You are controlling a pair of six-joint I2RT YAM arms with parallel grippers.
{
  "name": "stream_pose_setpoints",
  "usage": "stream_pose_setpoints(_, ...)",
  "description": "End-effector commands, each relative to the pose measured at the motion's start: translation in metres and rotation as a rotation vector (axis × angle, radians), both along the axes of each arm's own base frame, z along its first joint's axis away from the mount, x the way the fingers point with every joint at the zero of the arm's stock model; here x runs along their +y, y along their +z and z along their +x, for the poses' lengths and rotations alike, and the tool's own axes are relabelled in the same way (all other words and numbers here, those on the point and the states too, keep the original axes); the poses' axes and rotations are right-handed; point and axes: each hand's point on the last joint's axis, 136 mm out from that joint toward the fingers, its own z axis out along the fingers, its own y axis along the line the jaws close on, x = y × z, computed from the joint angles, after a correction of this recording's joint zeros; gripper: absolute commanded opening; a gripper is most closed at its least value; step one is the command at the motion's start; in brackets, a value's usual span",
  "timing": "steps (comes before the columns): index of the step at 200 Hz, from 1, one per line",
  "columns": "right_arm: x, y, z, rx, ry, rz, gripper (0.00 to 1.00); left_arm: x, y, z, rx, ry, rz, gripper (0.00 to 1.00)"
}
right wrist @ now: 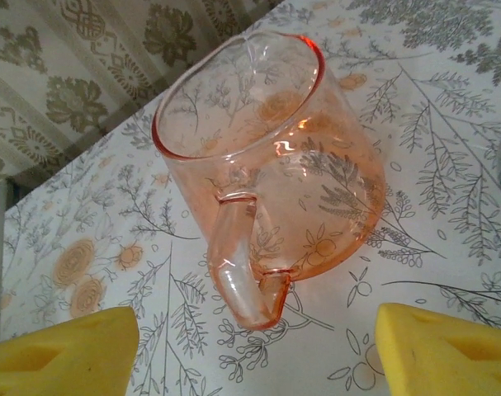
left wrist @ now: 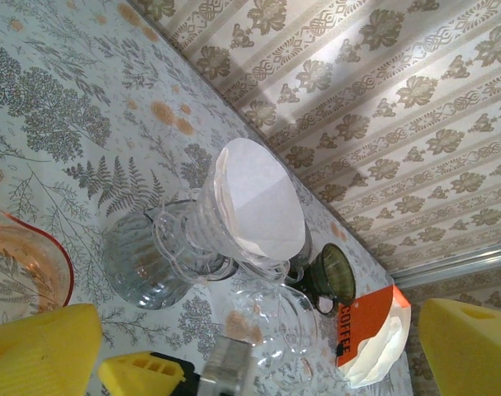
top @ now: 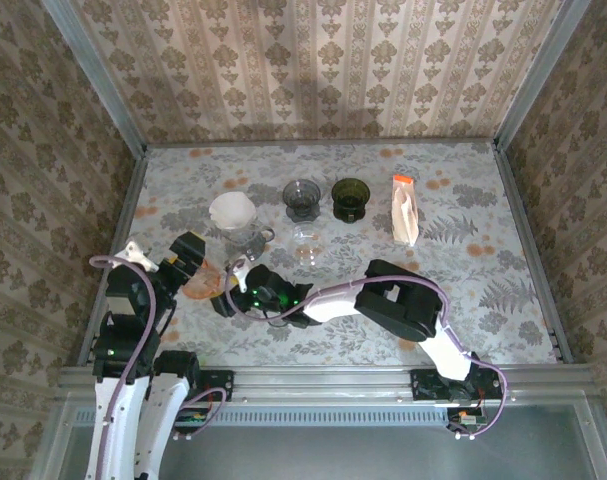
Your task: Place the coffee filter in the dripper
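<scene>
Filter [left wrist: 258, 198] seated in dripper [left wrist: 205, 235]; both jaws released.
Left jaws spread wide, holding nothing; filter and dripper straight ahead of them atop carafe [left wrist: 143, 264], well clear. Green dripper [left wrist: 333, 276] and filter pack [left wrist: 370, 334] further ahead, to the right. Right jaws likewise spread and empty; pink jug [right wrist: 267, 157] just ahead, handle pointing toward the gap, untouched. Same jug close beside one pad of the Left jaws.

Pink pitcher [right wrist: 267, 165] — close before right hand [right wrist: 254, 355]

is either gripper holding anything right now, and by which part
Nothing is held. The left gripper and right gripper are both open; the pink pitcher stands untouched.
</scene>
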Motion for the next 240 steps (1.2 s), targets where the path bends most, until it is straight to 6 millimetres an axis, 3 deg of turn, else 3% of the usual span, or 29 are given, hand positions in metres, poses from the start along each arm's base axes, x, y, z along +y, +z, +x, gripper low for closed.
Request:
stream_pose_setpoints(1, 0.006, -0.018, 0.001, 0.003, 0.034, -0.059, 0.76, 0.002, 0.005, -0.001, -0.027, 0.007, 0.005, 1.0)
stream_pose_setpoints(36, 0.017, -0.02, 0.004, 0.0, 0.052, -0.056, 0.75, 0.003, 0.004, -0.001, -0.027, 0.009, 0.009, 1.0)
stream_pose_setpoints(78, 0.026, -0.024, 0.009, -0.022, 0.058, -0.072, 0.67, 0.003, 0.002, -0.002, -0.02, 0.008, 0.011, 1.0)
stream_pose_setpoints(113, 0.028, -0.023, 0.007, -0.034, 0.076, -0.075, 0.5, 0.003, 0.002, -0.002, -0.016, 0.008, 0.014, 1.0)
stream_pose_setpoints(171, 0.023, -0.019, -0.004, -0.072, 0.104, -0.088, 0.25, 0.003, 0.002, -0.002, -0.015, 0.009, 0.012, 1.0)
stream_pose_setpoints(207, 0.019, -0.015, -0.011, -0.084, 0.11, -0.09, 0.19, 0.002, 0.003, -0.002, -0.015, 0.006, 0.014, 1.0)
stream_pose_setpoints(240, 0.002, -0.007, -0.027, -0.107, 0.116, -0.111, 0.18, 0.002, 0.004, -0.002, -0.019, 0.004, 0.015, 1.0)
